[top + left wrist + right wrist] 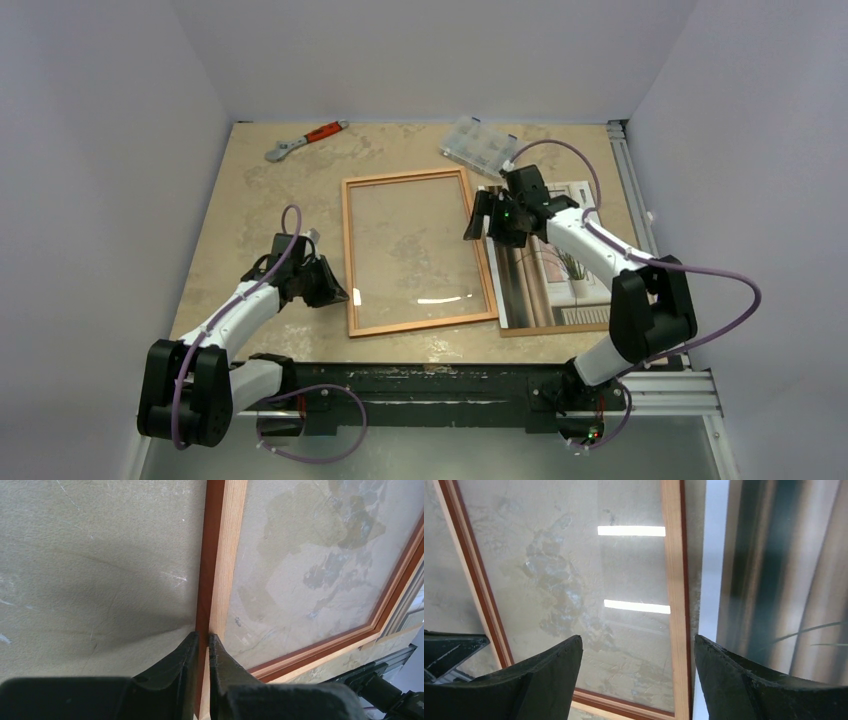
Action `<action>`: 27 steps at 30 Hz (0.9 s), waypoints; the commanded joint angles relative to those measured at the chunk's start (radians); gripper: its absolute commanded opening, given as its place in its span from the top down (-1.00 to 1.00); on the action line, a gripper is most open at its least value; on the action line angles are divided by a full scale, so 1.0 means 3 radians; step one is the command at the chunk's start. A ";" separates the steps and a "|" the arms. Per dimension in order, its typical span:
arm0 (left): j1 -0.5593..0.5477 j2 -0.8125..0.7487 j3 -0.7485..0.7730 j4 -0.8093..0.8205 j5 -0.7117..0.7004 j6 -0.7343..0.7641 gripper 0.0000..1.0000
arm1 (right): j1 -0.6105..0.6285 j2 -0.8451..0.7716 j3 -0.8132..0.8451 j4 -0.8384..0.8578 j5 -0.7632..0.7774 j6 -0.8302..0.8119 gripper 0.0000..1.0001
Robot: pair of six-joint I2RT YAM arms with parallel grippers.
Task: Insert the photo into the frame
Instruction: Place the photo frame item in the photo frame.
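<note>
Okay, overhead I've got the frame [418, 250] lying flat at centre, the photo [548, 292] just beside it at 3 o'clock, its top hidden under my right arm [600, 252]. The wrist views show the grippers closer. The left gripper [203, 637] is pinched to a slit at the frame's 8 o'clock rail, grip unclear. The right gripper [639, 645] gapes wide, holding nothing, above the 3 o'clock rail.

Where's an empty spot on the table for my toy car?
Bare tabletop left of the frame, below the wrench, and the far edge between wrench and plastic box. The right side is crowded: photo, right gripper.
</note>
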 commanded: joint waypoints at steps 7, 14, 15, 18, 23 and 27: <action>0.0029 0.0035 -0.0019 -0.0084 -0.0219 0.0149 0.59 | -0.0210 0.0078 -0.0218 0.0101 -0.0188 -0.0102 -0.46; 0.0029 0.0028 -0.0003 -0.0015 -0.0097 0.0174 0.10 | -0.0173 0.0125 -0.0470 0.0271 -0.0445 -0.0064 -0.23; 0.0030 0.0014 -0.0001 -0.0018 -0.0080 0.0170 0.01 | -0.0163 0.0142 -0.0497 0.0269 -0.0442 -0.0073 -0.22; 0.0028 -0.0066 0.0053 -0.0060 -0.0028 0.0150 -0.19 | -0.0157 0.0200 -0.0549 0.0263 -0.0427 -0.0090 -0.21; 0.0029 -0.0286 0.0290 -0.0291 0.0005 0.0136 -0.51 | -0.0094 0.0220 -0.0636 0.0298 -0.0491 -0.0080 -0.19; 0.0028 -0.0525 0.0573 -0.0543 0.0029 0.0097 -0.79 | -0.0013 0.0162 -0.0720 0.0377 -0.0602 -0.0013 -0.19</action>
